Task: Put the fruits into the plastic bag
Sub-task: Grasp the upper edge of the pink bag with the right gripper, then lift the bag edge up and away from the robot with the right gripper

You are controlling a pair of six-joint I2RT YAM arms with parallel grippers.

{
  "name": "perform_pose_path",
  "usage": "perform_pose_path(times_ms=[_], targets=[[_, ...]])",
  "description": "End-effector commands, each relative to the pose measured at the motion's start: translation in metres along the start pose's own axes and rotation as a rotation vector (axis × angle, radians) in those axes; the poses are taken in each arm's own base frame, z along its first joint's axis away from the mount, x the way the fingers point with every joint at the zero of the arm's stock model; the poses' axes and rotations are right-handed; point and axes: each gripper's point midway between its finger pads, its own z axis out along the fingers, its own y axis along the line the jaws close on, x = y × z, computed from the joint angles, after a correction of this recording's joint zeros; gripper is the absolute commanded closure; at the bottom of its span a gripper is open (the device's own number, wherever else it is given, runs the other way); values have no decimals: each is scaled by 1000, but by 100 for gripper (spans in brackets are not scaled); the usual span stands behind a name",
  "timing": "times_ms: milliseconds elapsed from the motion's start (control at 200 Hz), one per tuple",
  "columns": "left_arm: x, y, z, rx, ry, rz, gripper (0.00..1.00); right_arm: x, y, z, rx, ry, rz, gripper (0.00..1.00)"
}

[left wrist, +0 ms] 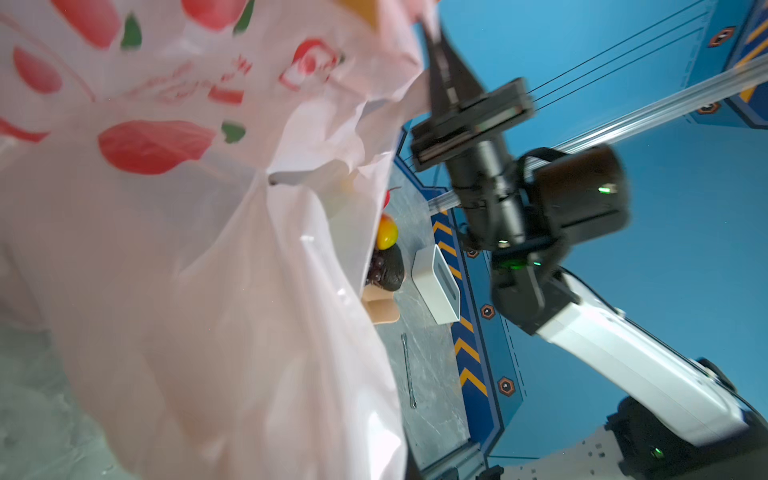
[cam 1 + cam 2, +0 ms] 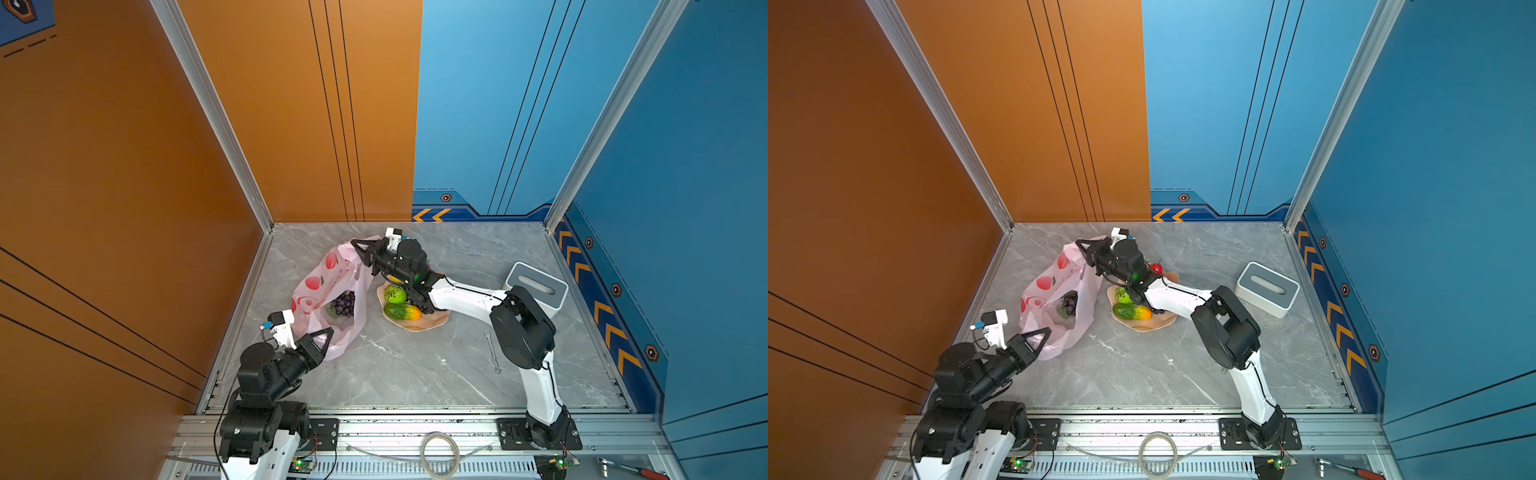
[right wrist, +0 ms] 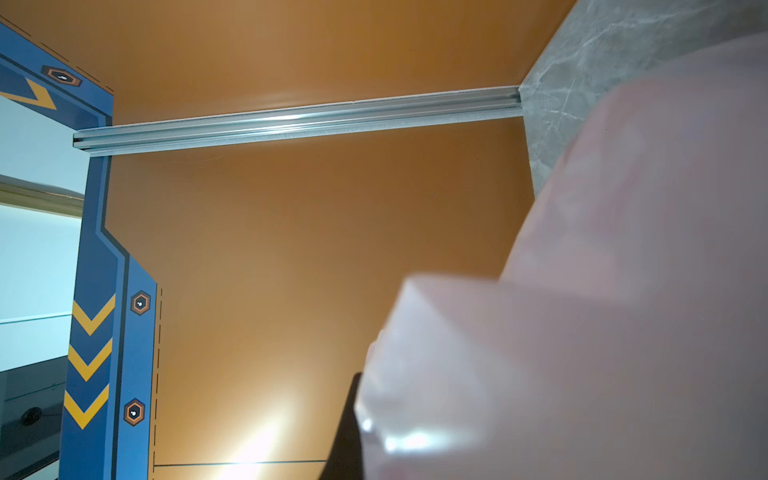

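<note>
At left of grey marble table (image 2: 415, 374) | thin translucent pale-pink plastic bag (image 2: 328, 282) held between left gripper (image 2: 329, 331) and right gripper (image 2: 354, 242), both clenched on its edges | dark purple grape bunch (image 2: 345, 303) inside; other fruits (image 2: 402, 311) in peach scalloped bowl (image 2: 432, 322) | risk: film slips or tears under tension, mouth collapses, grapes spill.

In both top views, the left tool (image 2: 331, 330) is seen with its tips pressed together, pinched on the near edge of the plastic bag (image 2: 322, 276). Its wrist is angled up from an arm folded at the near left corner. The right arm is raised from its base on the near rail and bent at the elbow, and its white forearm is carried leftward across the middle. The right tool (image 2: 354, 241) is pointed left, its jaws closed on the bag's far edge.
</note>
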Motion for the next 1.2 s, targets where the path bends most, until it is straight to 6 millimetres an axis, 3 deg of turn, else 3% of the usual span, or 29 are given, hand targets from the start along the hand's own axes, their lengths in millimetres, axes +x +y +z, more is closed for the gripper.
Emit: perform_pose_path(times_ms=[0,135,310,330,365,446,456,511,566,666,901,916,936,981,1076,1151,1197], targets=[[-18,-6,-22,-60,-106,129,100,13,18,6,-54,91,-1,100],[-13,-1,-14,-71,-55,111,100,3,15,-2,-29,60,-31,94],[4,23,6,-88,13,21,100,-29,3,-24,-34,-23,6,84],[6,25,8,-84,18,9,100,-30,17,-30,-63,-27,5,82],[8,26,11,-74,19,-9,100,-35,20,-36,-78,-40,4,75],[8,26,13,-56,11,-33,100,-32,22,-45,-75,-38,-1,45],[8,26,13,-55,9,-33,100,-45,24,-49,-76,-58,-7,42],[5,23,14,-44,1,-36,100,-49,26,-57,-66,-57,-21,33],[2,18,13,-28,-9,-33,100,-44,29,-62,-59,-37,-38,26],[-6,6,10,0,-28,-17,100,-30,19,-72,22,27,-52,24],[-12,-9,8,41,-35,12,100,23,-8,-114,216,201,-94,19],[-12,-9,8,41,-34,11,100,39,-11,-116,226,232,-94,19],[-11,-9,8,41,-31,9,100,44,-11,-120,232,244,-94,17],[-10,-7,9,40,-27,9,100,53,-16,-130,262,264,-95,10],[-7,-5,10,42,-24,7,100,69,-31,-154,375,318,-124,9],[-6,-4,11,44,-19,6,100,73,-45,-178,499,345,-196,0],[-4,-4,11,47,-13,6,100,71,-55,-196,600,358,-269,0]])
